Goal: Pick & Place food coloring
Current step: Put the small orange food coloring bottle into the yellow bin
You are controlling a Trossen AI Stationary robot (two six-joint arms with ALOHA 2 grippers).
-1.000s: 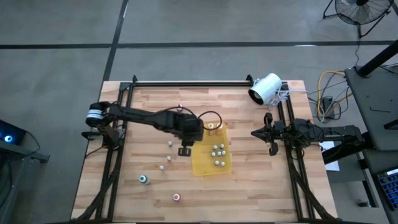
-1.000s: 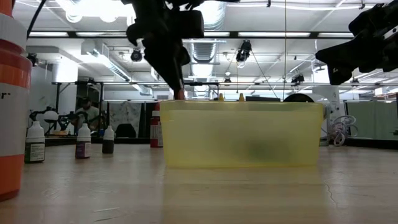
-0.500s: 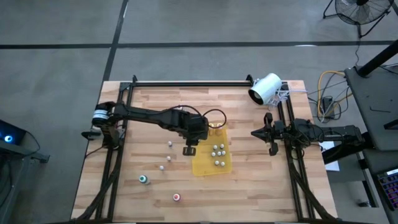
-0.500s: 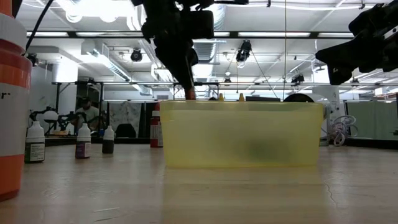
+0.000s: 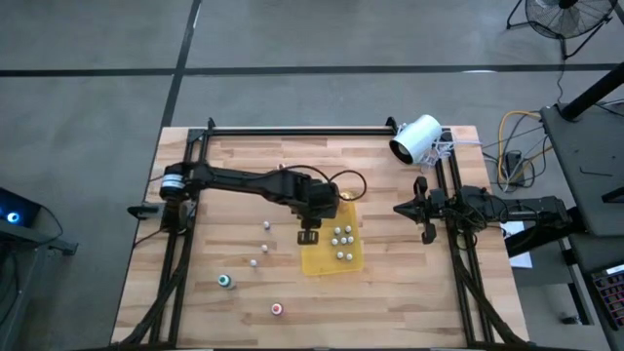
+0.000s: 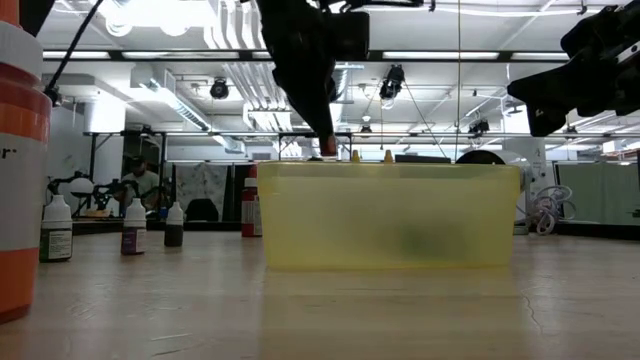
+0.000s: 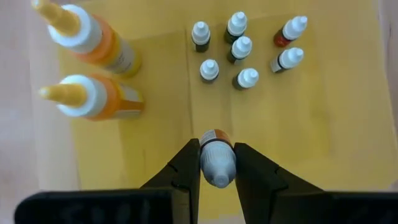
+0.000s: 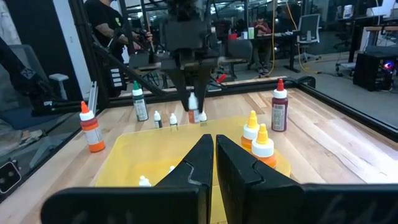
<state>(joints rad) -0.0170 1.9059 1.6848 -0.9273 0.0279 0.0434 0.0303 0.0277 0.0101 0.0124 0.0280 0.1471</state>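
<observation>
My left gripper (image 5: pixel 308 234) hangs over the left part of the yellow tray (image 5: pixel 318 259), shut on a tiny food coloring bottle (image 7: pixel 216 163) that has a white cap and an orange label. Several small white-capped bottles (image 7: pixel 242 50) stand in the tray, beside two orange bottles with yellow tops (image 7: pixel 93 68). More small bottles (image 5: pixel 263 248), a teal-topped one (image 5: pixel 224 281) and a pink-topped one (image 5: pixel 277 309) stand on the table left of the tray. My right gripper (image 5: pixel 421 208) waits shut at the table's right edge. My left gripper pinches the tiny bottle at its white cap end (image 7: pixel 217 169) between the two fingers (image 7: pixel 188 163), coming from above and pointing down. The bottle hangs upright below the fingertips (image 8: pixel 193 107), lifted clear above the tray floor.
A big white cylinder-shaped device (image 5: pixel 415 139) lies at the far right corner. A maroon bottle with a red top (image 8: pixel 279 106) stands beside the tray. A large orange-and-white bottle (image 6: pixel 20 160) stands close to the low camera. Black frame rails run along the left, right and far edges.
My left gripper has moved toward the table's right edge, from beside the tray's left rim to above the tray, carrying the small bottle and staying shut on it.
</observation>
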